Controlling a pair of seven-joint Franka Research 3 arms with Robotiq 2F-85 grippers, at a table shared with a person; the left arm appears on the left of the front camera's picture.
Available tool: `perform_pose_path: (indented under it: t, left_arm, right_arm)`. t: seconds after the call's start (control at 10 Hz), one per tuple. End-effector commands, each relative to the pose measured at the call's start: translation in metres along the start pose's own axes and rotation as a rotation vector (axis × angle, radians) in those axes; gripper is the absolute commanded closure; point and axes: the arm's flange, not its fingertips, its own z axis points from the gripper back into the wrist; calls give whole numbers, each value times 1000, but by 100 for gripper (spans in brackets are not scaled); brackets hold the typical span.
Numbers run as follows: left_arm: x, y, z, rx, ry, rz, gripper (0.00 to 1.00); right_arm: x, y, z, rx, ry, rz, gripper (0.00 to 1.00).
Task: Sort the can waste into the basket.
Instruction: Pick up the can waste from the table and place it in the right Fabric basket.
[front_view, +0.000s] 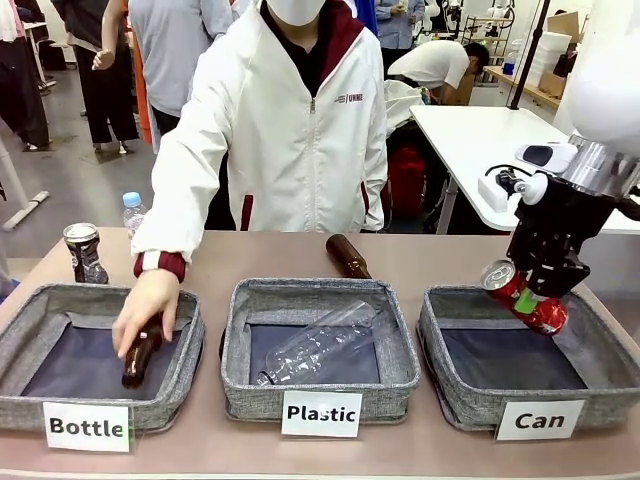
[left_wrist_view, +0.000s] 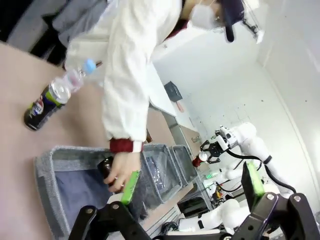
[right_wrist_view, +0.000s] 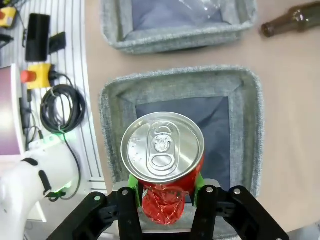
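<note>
The right gripper (right_wrist_view: 165, 186) clamps the dented red can (front_view: 528, 300) tilted above the "Can" basket (front_view: 455, 395), while the left gripper (left_wrist_view: 192, 183) hangs with fingers spread wide.

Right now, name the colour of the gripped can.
The can is red, silver-topped; right wrist view best.

I can read three printed words, each in black on a white rectangular card fixed to the front wall of a shallow grey fabric basket with dark lining. The three stand in a row along the near edge of the table (front_view: 430, 255). The left-end card (front_view: 87, 426) on the left-end basket (front_view: 30, 408) says "Bottle", the middle card (front_view: 321, 413) on the middle basket (front_view: 250, 400) says "Plastic", and the right-end card (front_view: 540, 420) on the right-end basket (front_view: 460, 405) says "Can". The small chest print (front_view: 349, 98) on the person's white jacket (front_view: 290, 150) is too fine for me to read
</note>
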Motion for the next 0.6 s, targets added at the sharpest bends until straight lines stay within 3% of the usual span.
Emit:
perform_pose_path:
  t: [0.0, 0.2, 0.3, 0.4, 0.5]
  left_arm:
    - [17, -49, 47, 28, -17, -94, 0]
    - [14, -60, 56, 17, -45, -106, 0]
    - [11, -61, 48, 11, -61, -102, 0]
    - [9, -64, 42, -1, -70, -93, 0]
    - [7, -67, 38, -12, -80, -90, 0]
  right_arm:
    - [2, -9, 1, -9, 32, -33, 100]
    - [-2, -12, 0, -13, 53, -52, 100]
    - [-2, -13, -2, -8, 56, -57, 17]
    - [-2, -14, -3, 5, 74, -48, 0]
    - [-3, -14, -3, 10, 81, -54, 0]
